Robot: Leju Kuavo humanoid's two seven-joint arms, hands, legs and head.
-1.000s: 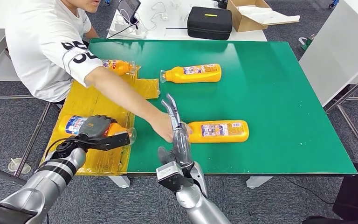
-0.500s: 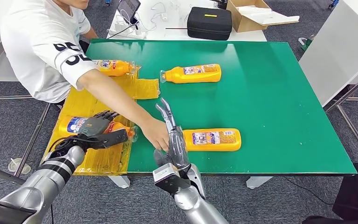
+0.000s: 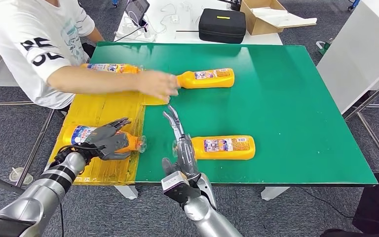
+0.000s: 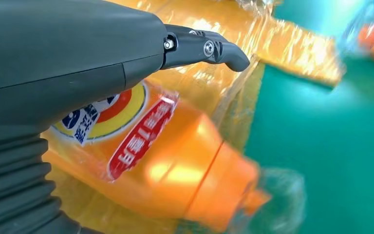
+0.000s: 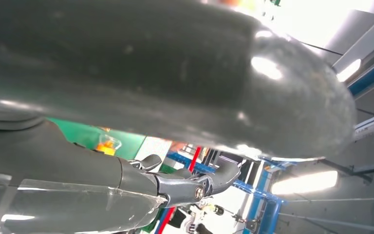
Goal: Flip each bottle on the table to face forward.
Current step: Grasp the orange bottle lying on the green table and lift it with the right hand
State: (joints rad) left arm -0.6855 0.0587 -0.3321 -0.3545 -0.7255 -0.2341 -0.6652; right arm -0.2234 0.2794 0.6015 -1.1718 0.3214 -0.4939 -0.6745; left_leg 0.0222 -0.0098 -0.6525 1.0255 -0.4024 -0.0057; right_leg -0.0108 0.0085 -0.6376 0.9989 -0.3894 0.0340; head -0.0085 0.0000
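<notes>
Three orange bottles lie on their sides, and a fourth is partly hidden. The near bottle (image 3: 223, 147) rests on the green table (image 3: 296, 108), label up, its cap end at my right hand (image 3: 182, 145), which is open with fingers stretched away from me. The left bottle (image 3: 81, 134) (image 4: 165, 151) lies on a yellow plastic sheet (image 3: 103, 106), cap toward the table's middle. My left hand (image 3: 103, 140) (image 4: 68, 63) spreads its fingers over it without closing. The far bottle (image 3: 208, 78) lies mid-table. The fourth bottle (image 3: 109, 68) shows behind a person's arm.
A person in a white shirt (image 3: 29, 44) leans in at the left, their hand (image 3: 155, 83) at the far bottle's cap. Behind the green table a white table carries a black case (image 3: 222, 23) and a cardboard box (image 3: 266, 15). The green table's right half is bare.
The person's arm pulled back from the near bottle to the far bottle's cap. My left hand spread its fingers over the left bottle. The near bottle slid slightly toward me.
</notes>
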